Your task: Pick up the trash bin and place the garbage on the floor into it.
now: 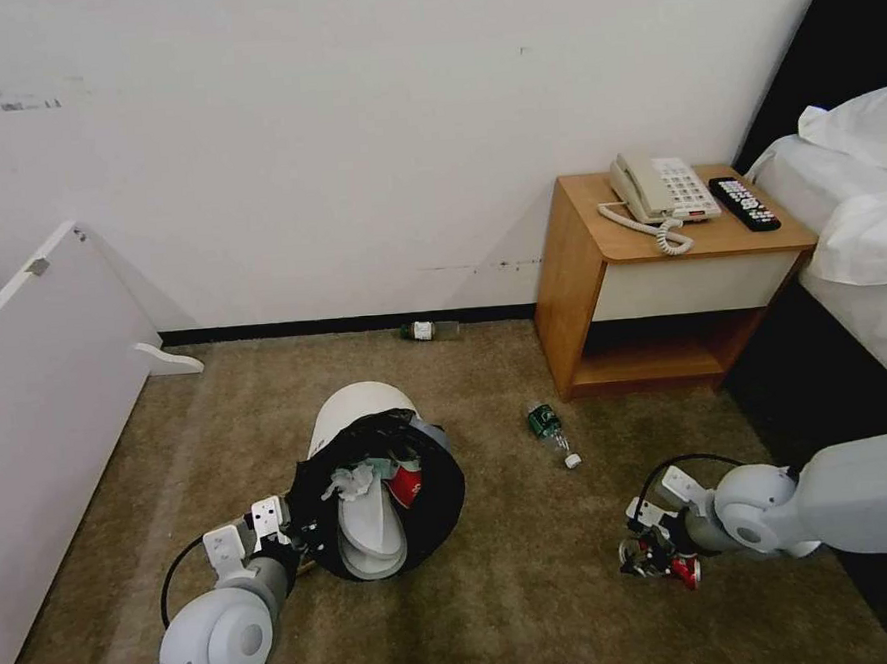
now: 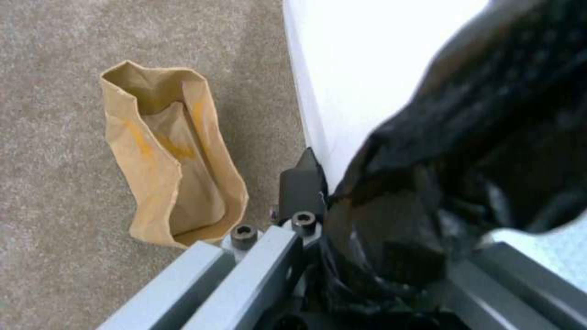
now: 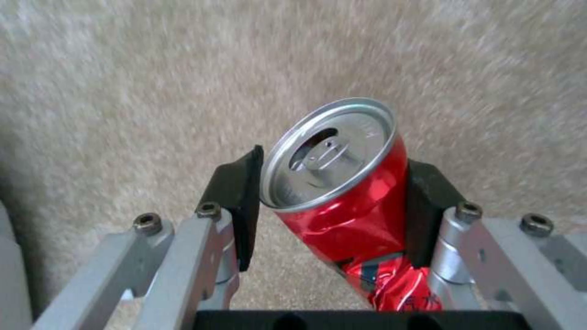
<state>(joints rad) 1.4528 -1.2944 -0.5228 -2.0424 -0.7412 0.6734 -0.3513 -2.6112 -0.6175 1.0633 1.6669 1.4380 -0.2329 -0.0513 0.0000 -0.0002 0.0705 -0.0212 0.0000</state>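
Observation:
The trash bin, white with a black bag over its rim, is tipped with its mouth toward me. My left gripper is shut on its near rim. Inside lie white slippers, a white tissue and a red packet. My right gripper hovers low over the carpet at the right, shut on a dented red can held between its two pads. A brown paper bag lies on the floor beside the bin. A green-labelled bottle lies between bin and nightstand; another bottle rests against the wall.
A wooden nightstand with a phone and a remote stands at the back right, next to the bed. A white panel runs along the left. Open carpet lies between my two arms.

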